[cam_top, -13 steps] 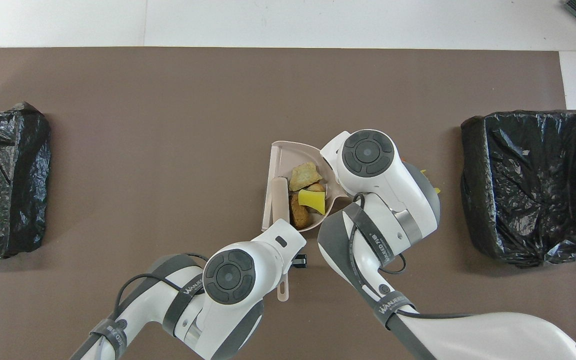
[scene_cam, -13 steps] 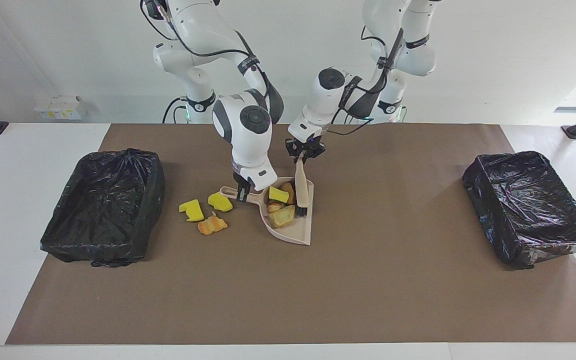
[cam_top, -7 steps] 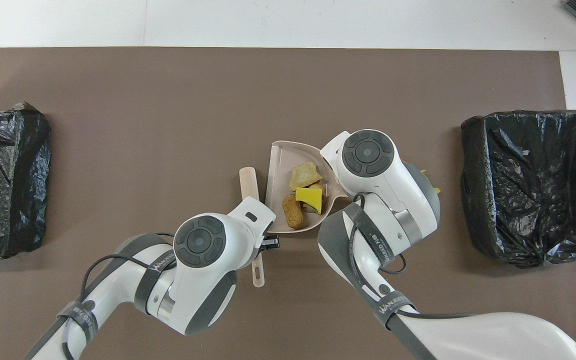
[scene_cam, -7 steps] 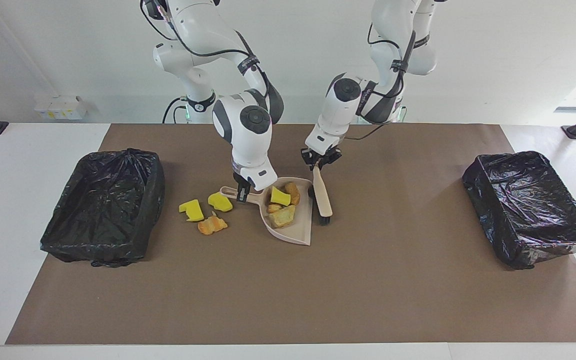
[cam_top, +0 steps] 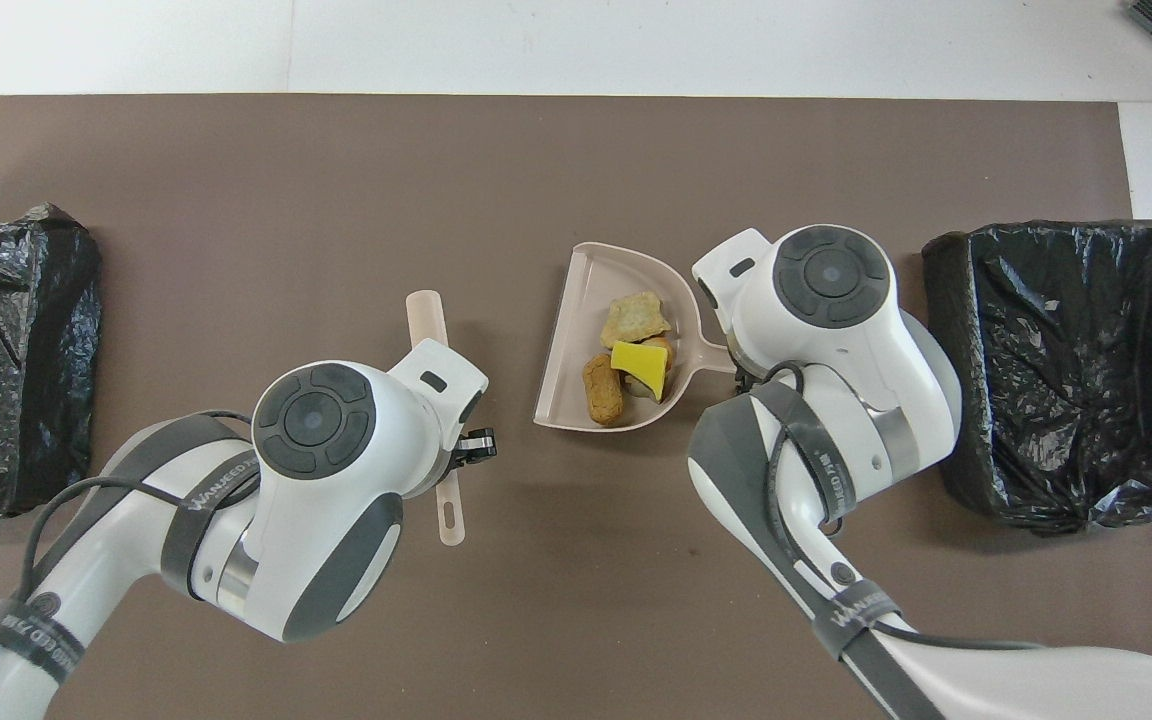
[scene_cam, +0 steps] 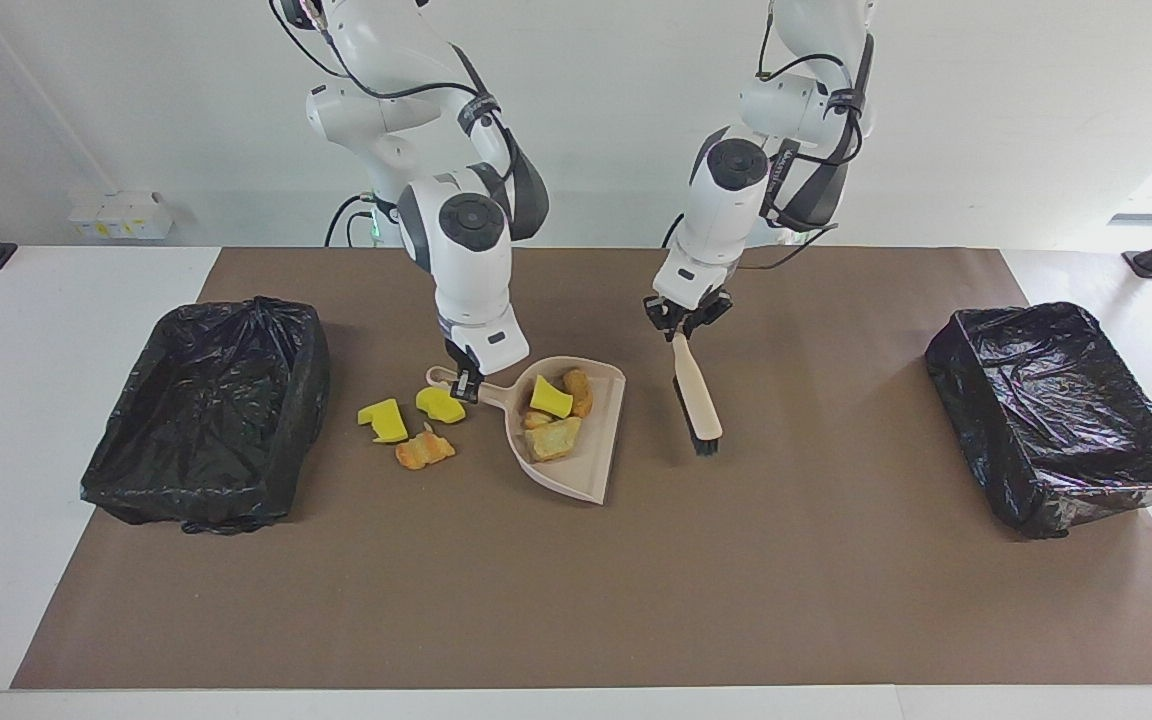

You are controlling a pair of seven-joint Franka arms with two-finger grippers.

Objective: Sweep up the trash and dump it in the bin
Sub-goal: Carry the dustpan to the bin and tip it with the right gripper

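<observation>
Both arms reach down toward mid-table, wrists bent. Right gripper (scene_cam: pixel 463 384) is clamped on the dustpan handle above the table; left gripper (scene_cam: pixel 684 326) hangs about as high, clamped on the brush handle too.

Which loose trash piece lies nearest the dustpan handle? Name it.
The yellow wedge right beside the dustpan handle; the other yellow wedge and striped lump lie farther off.
</observation>
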